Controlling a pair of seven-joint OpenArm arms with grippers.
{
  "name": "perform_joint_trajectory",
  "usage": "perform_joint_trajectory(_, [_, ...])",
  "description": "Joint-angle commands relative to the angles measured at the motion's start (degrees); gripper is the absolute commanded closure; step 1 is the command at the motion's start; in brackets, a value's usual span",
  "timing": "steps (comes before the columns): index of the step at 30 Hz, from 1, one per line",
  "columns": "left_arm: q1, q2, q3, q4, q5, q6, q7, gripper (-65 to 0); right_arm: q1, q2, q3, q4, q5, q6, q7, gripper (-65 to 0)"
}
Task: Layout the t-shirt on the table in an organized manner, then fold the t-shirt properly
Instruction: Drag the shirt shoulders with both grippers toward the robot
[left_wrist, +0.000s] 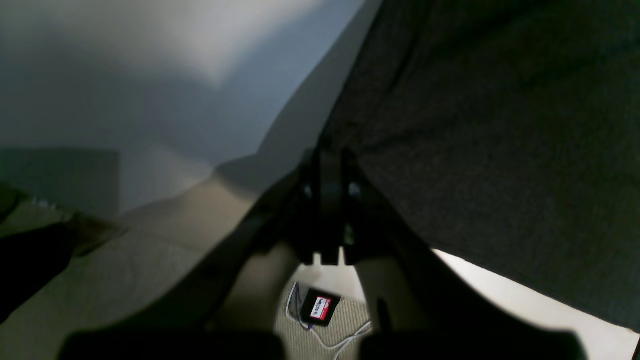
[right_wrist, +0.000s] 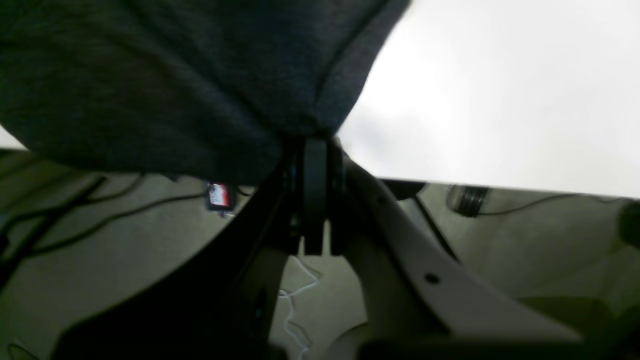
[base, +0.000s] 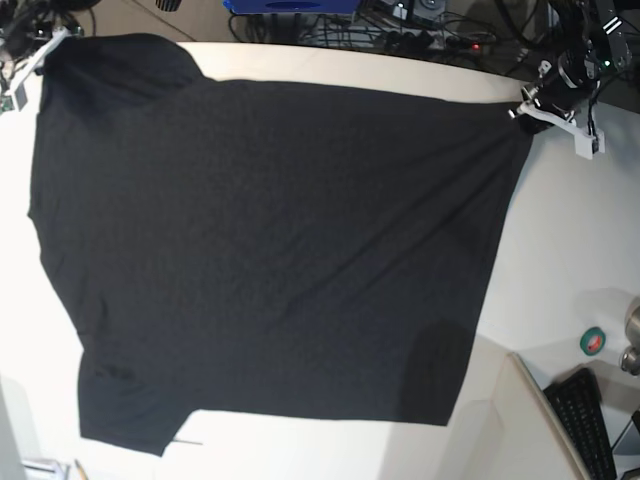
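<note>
Overhead: large black soft-fabric t-shirt (base: 270, 250) stretched between closed left gripper (base: 527, 108) and closed right gripper (base: 45, 48), each pinching a far corner, across smooth off-white table (base: 570, 250).

The t-shirt (base: 270, 250) is soft black cloth, matt, with a fine heathered weave that shows close up in the wrist views. The desk (base: 560, 250) under it is off-white, smooth and slightly shiny. Each tool, left (left_wrist: 330, 150) and right (right_wrist: 315, 142), looks like dark matt plastic on pale moulded plastic arms.
</note>
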Motion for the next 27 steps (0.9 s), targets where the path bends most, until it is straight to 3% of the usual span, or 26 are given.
perform_joint_trajectory(1, [0.86,-0.81,-1.20,1.98,-0.30,-0.05,-0.83,0.0,-0.68,0.30,0.42,1.63,0.45,0.06,0.65,0.0])
perform_joint_trajectory(7, [0.95,-0.46,-3.57,6.99,-0.30,0.04,-0.57,0.0,0.90,0.03,-0.02,3.83,0.45,0.06,0.57,0.0])
perform_joint_trajectory(13, [-1.69,-0.46,-3.31,7.26,-0.30,3.12,-0.48,0.0,8.72,0.56,0.16,4.80,0.27,0.06,-5.94,0.0])
perform_joint_trajectory(18, [-4.77,-0.46,-3.14,6.82,-0.30,3.29,-0.22,0.0,16.37,1.97,-0.19,3.66,0.19,0.06,-10.25,0.0])
perform_joint_trajectory(21, [-8.55,-0.54,-2.34,5.41,-0.30,3.29,3.74,0.0,20.86,3.64,-0.19,1.55,0.19,0.06,-12.09,0.0])
perform_joint_trajectory(27, [-14.79,-0.46,-2.43,1.81,-0.30,3.38,6.29,0.0,27.63,6.01,-0.28,-5.49,0.10,0.06,-12.80,0.0])
